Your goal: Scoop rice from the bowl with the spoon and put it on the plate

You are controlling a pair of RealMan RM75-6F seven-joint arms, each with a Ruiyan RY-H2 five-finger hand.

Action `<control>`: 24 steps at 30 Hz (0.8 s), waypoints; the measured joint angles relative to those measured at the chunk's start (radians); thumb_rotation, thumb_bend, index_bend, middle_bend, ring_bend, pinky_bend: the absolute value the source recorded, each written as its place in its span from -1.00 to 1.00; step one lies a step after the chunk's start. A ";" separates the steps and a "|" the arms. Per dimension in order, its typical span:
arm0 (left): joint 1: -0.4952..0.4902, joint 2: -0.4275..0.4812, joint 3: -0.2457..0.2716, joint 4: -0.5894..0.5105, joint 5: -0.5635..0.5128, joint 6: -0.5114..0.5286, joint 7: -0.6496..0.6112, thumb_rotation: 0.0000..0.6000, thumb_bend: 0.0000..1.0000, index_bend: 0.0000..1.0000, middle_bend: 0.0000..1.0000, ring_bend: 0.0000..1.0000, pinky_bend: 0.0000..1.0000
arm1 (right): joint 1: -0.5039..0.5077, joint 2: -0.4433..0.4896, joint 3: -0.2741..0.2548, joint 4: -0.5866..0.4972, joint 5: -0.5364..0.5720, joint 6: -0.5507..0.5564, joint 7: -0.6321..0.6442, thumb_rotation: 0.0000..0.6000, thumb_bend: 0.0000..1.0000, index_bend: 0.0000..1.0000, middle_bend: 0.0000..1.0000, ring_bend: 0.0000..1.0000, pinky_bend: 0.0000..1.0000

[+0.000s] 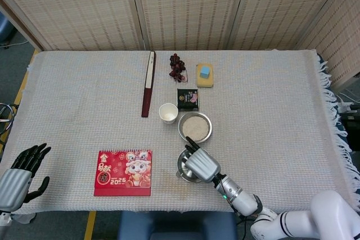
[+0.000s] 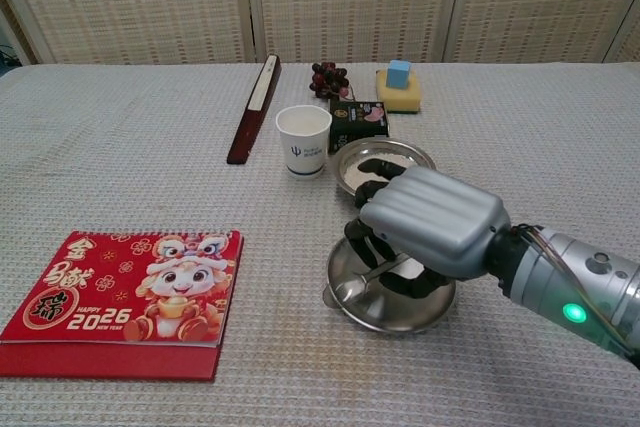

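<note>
Right robot hand [image 2: 432, 222] over the plate [image 2: 432, 309], fingers curled around the spoon [image 2: 352, 289]; spoon bowl rests at the plate's 9 o'clock rim. Bowl [image 2: 352, 158] of rice at the plate's 12 o'clock. Left robot hand [image 1: 18, 177] holds nothing, fingers spread, off the counter's [image 1: 270, 94] near-left corner.

A staged test room: woven folding screens [image 1: 185, 7] stand behind a cloth-covered table [image 1: 270, 111] of assorted props.

Cloth-covered table [image 1: 270, 99], calendar [image 1: 124, 172], plate [image 2: 400, 309], rice bowl [image 1: 195, 126], paper cup [image 1: 168, 112], folded fan [image 1: 148, 82], grapes [image 1: 177, 66]
</note>
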 measured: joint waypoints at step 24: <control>0.009 0.003 -0.011 0.020 -0.013 0.020 -0.028 1.00 -0.08 -1.00 -1.00 -1.00 -0.78 | -0.207 0.257 0.014 -0.257 -0.019 0.255 -0.036 1.00 -0.57 -0.99 -0.97 -1.00 -1.00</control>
